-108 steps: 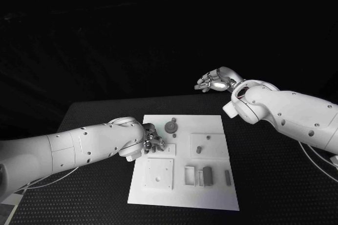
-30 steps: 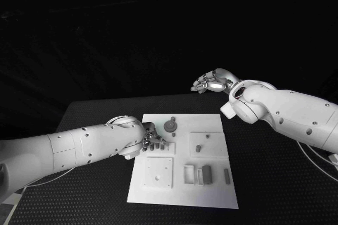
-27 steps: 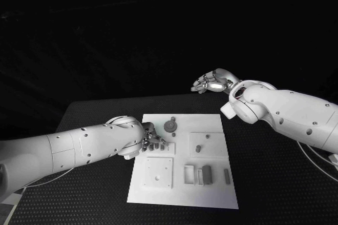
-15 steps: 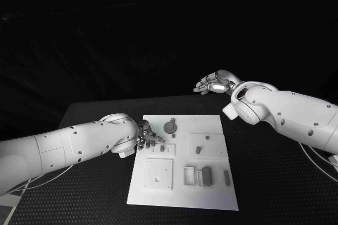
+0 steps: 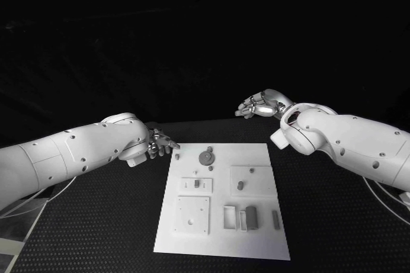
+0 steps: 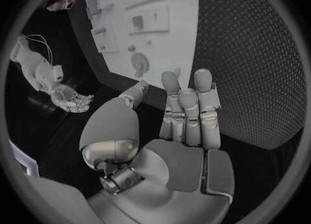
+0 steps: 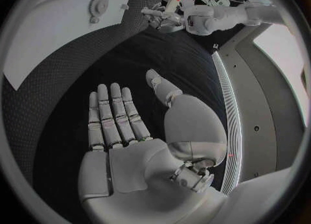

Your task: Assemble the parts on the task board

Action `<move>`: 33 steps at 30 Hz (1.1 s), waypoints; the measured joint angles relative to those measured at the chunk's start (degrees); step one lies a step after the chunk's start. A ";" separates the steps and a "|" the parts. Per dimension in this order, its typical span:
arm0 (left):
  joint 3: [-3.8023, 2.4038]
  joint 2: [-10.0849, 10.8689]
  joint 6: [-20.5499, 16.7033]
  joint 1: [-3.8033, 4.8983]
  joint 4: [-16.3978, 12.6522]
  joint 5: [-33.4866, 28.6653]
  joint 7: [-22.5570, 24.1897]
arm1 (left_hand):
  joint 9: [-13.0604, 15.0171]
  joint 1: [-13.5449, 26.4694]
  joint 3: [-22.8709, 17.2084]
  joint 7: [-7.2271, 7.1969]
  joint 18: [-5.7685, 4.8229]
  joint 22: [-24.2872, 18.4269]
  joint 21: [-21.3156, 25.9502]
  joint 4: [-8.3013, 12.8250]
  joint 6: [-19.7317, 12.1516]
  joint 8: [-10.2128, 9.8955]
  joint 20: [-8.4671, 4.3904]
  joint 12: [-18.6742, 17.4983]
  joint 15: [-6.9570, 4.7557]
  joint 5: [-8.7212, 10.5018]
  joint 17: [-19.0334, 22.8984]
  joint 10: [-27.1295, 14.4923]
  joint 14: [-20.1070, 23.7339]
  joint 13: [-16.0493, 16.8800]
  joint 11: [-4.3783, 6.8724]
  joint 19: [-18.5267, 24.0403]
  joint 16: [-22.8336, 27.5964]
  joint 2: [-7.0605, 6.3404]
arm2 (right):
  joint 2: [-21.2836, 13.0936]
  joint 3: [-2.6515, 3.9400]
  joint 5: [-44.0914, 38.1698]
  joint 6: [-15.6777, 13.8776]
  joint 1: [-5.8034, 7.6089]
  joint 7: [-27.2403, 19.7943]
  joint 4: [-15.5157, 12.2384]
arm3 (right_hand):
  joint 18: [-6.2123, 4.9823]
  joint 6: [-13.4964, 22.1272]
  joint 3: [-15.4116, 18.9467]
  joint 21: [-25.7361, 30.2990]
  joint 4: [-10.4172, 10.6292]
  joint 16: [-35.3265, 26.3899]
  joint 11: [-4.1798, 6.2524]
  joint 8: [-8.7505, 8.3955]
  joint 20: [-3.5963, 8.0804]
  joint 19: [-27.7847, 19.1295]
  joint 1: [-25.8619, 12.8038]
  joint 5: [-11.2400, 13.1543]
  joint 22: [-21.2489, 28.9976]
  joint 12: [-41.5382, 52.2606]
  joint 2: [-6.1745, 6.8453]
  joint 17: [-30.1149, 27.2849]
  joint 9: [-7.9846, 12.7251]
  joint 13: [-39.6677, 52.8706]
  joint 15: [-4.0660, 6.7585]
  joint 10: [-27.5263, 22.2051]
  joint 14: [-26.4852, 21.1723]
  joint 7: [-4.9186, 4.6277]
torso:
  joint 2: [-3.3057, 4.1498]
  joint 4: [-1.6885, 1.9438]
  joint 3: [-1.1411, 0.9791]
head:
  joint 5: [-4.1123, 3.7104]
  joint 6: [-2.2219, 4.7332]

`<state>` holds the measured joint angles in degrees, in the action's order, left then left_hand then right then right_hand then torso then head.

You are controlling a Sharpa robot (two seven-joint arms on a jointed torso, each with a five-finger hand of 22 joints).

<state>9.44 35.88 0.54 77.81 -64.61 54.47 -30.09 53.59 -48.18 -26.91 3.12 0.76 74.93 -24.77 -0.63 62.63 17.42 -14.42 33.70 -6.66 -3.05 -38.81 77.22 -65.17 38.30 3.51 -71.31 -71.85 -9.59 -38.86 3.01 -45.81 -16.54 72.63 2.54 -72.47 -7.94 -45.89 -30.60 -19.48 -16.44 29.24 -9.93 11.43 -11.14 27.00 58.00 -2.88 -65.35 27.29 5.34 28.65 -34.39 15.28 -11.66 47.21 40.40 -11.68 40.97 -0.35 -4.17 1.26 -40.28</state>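
The white task board (image 5: 220, 240) lies in the middle of the table. On it are a grey gear (image 5: 207, 157), a small peg (image 5: 197, 182) standing in a little square plate, an oval piece (image 5: 241, 184), and a dark block (image 5: 250, 214) beside a frame. My left hand (image 5: 158, 146) hovers off the board's far left corner, fingers bent and empty (image 6: 188, 112). My right hand (image 5: 259, 104) floats beyond the far right corner, palm bare and fingers spread (image 7: 116, 125). The board (image 6: 162, 22) and gear (image 6: 138, 63) appear in the left wrist view.
A larger square plate (image 5: 193, 212) and a thin grey strip (image 5: 276, 219) sit on the near half of the board. Black table surface (image 5: 102, 214) runs wide on both sides of the board. From the right wrist I see the board (image 7: 52, 22) and my left hand (image 7: 165, 19).
My left hand has let go over the little square plate and drawn back off the board to its far left corner; a small peg now stands there. The right hand sank slightly.
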 measured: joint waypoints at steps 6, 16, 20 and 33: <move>0.03 -2.17 1.15 0.13 5.09 0.55 0.04 | -3.69 -1.35 0.75 2.45 0.03 -0.87 2.50 1.22 -6.40 -6.07 1.39 -1.57 0.21 0.00 2.16 -4.80 4.12 -1.29 -0.98 2.36 1.83 1.23 | 0.08 0.00 0.03 0.09 -0.27 0.00 0.13 | 0.00 0.00 0.00 0.00 0.00 0.00 0.00 0.00 0.00 0.00 0.00 0.00 -0.06 0.00 0.00 -0.05 0.04 -0.05 0.00 0.00 0.00 0.00 | 0.12 -0.07 0.03 | 0.04 0.52; 0.00 -7.16 3.38 0.08 12.77 5.33 0.03 | -6.06 -1.35 1.00 3.38 0.06 -1.71 4.00 0.77 -8.87 -8.16 2.88 -2.42 1.03 0.00 3.72 -6.73 5.31 -2.44 -2.45 3.22 2.86 1.23 | 0.20 -0.01 0.05 0.12 -0.30 0.01 0.02 | 0.00 0.00 0.00 0.00 0.00 0.00 0.00 0.00 0.07 -0.34 0.00 0.00 -0.06 0.00 0.00 -0.05 0.05 -0.11 0.00 0.00 0.00 0.00 | 0.30 -0.16 0.08 | 0.18 0.46; 0.00 -8.60 4.74 -0.38 14.91 6.16 0.09 | -6.56 -1.33 1.28 3.73 0.06 -1.84 4.40 0.47 -9.25 -8.62 3.11 -2.64 1.38 0.00 4.05 -6.74 5.67 -2.70 -2.47 3.45 2.87 1.22 | 0.42 -0.01 0.18 -0.21 -0.30 -0.22 0.43 | 0.01 0.00 0.00 0.21 0.00 -0.13 0.00 0.05 -0.08 -0.56 0.00 0.00 -0.19 0.00 0.00 -0.15 0.05 -0.27 0.08 0.00 -0.31 0.00 | 0.42 -0.24 0.13 | 0.19 0.46; 0.08 -11.01 8.57 -1.43 17.50 8.38 0.24 | -7.46 0.33 1.75 3.80 0.32 -2.01 5.27 -2.21 -9.33 -8.81 3.59 -2.88 1.64 0.00 4.83 -7.66 6.33 -3.26 -3.38 3.93 3.26 0.62 | 0.96 0.00 2.03 -1.19 -0.30 -1.34 1.74 | 1.82 0.41 0.48 0.69 0.17 -0.74 -0.21 0.32 -0.21 -4.51 0.00 0.00 -2.91 0.50 0.00 -1.42 0.38 -1.87 -0.10 -0.21 -0.49 0.00 | 0.71 -0.43 0.12 | 0.24 0.55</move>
<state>9.52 24.87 9.11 76.38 -47.11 62.85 -29.85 46.13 -47.86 -25.16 6.92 1.08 72.92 -19.50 -2.85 53.30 8.61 -10.83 30.82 -5.02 -3.05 -33.98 69.56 -58.85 35.03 0.13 -67.37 -68.59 -8.97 -37.91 3.01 -43.77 -17.73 72.32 1.21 -70.74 -6.12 -45.49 -30.12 -18.79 -16.27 28.50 -10.14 11.75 -11.35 22.49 58.01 -2.88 -68.26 27.79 5.34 27.23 -34.01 13.41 -11.76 47.00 39.91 -11.68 41.68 -0.78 -4.05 1.50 -39.72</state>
